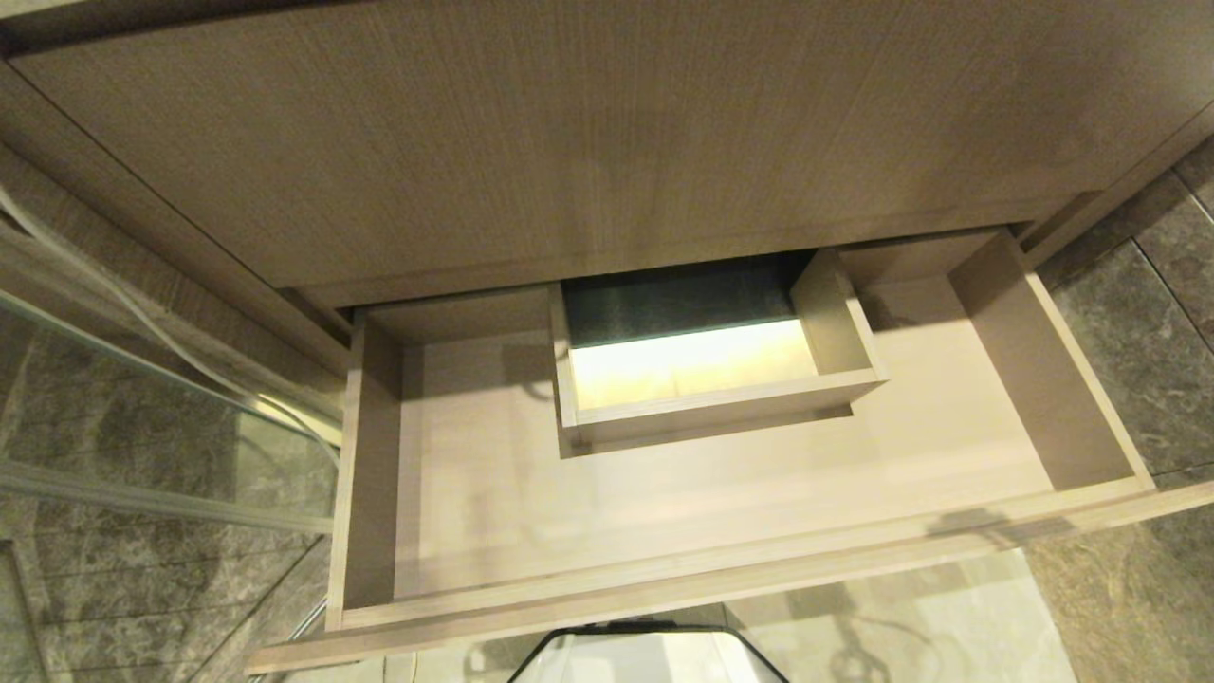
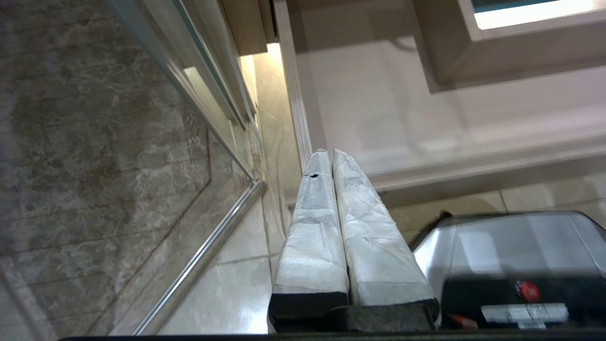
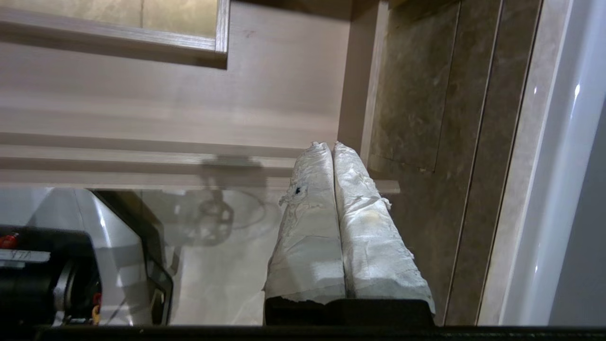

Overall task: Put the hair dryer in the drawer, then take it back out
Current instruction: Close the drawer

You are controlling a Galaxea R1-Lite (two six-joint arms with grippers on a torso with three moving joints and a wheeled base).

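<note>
Drawer (image 1: 721, 531) pulled open under tall wood-grain panel (image 1: 569, 142), boxed cut-out (image 1: 711, 403) inside — grey stone floor (image 1: 1129, 313) around

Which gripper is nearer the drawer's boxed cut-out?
Cannot tell. The left gripper hangs before the drawer's left end, the right gripper before its right end, both short of the boxed cut-out.

Dim, warm-toned overall. Brightest glow inside the boxed cut-out (image 1: 697, 365) of the drawer (image 1: 721, 493); soft shadows around that cut-out. Glare on pale floor tiles (image 3: 222, 279) below the drawer front. Slightly blurred throughout.
</note>
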